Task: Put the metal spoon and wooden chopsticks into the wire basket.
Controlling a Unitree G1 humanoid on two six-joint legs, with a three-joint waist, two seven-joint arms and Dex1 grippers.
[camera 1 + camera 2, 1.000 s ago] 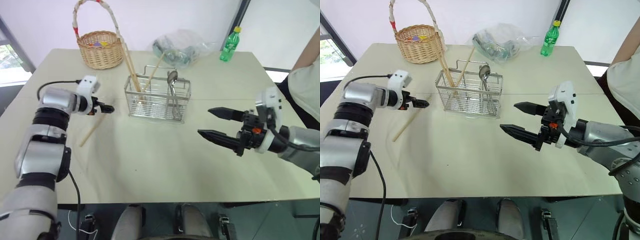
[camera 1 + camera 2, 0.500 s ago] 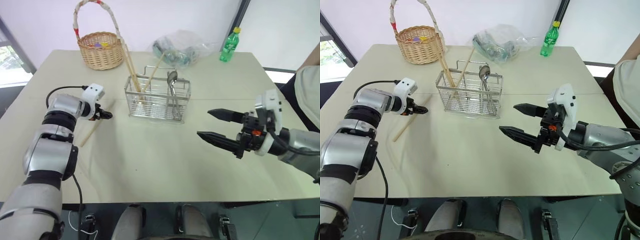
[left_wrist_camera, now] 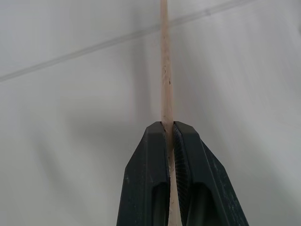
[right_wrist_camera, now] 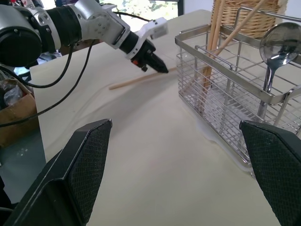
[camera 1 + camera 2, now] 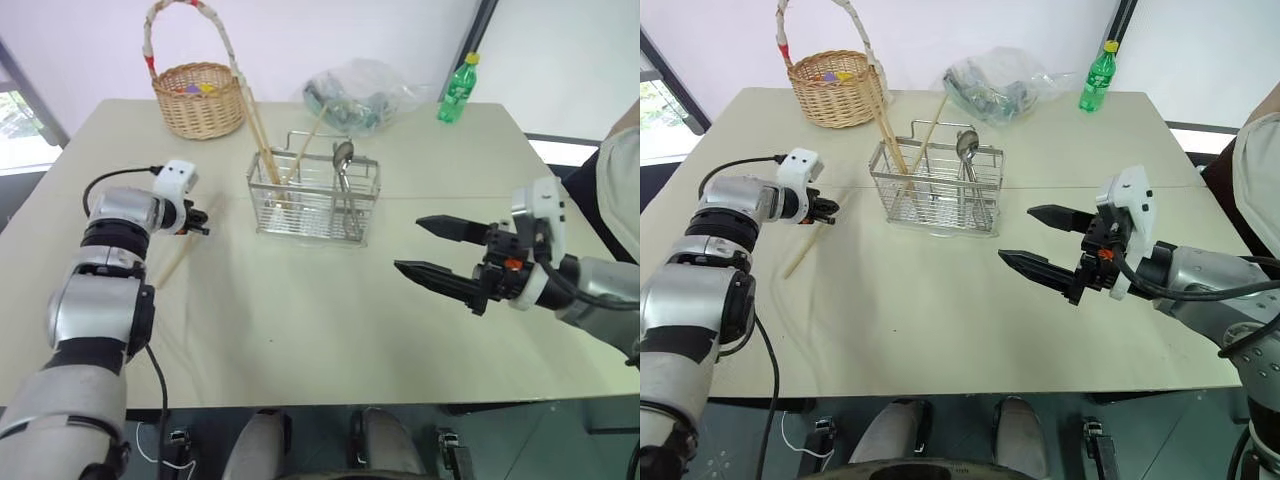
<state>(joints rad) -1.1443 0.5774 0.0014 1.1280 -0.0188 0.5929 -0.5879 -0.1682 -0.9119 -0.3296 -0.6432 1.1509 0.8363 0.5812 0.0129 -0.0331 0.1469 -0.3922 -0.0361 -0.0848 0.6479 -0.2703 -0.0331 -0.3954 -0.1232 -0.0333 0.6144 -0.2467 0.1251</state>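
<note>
Wooden chopsticks: pale tan, thin, straight; three stand in my wire basket (image 5: 312, 205), one lies on the table (image 5: 330, 320).
Loose chopstick (image 5: 180, 256): my left gripper (image 5: 203, 229) is clamped on it.
Metal spoon (image 5: 343, 160): one, shiny, upright in the basket.
Right gripper (image 5: 428, 248): spread wide, empty.

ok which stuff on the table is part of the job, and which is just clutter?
Job: wire rack, spoon standing in it, chopsticks in it, loose chopstick gripped by the left claw.
Clutter: wicker basket, green bottle, plastic bag.
</note>
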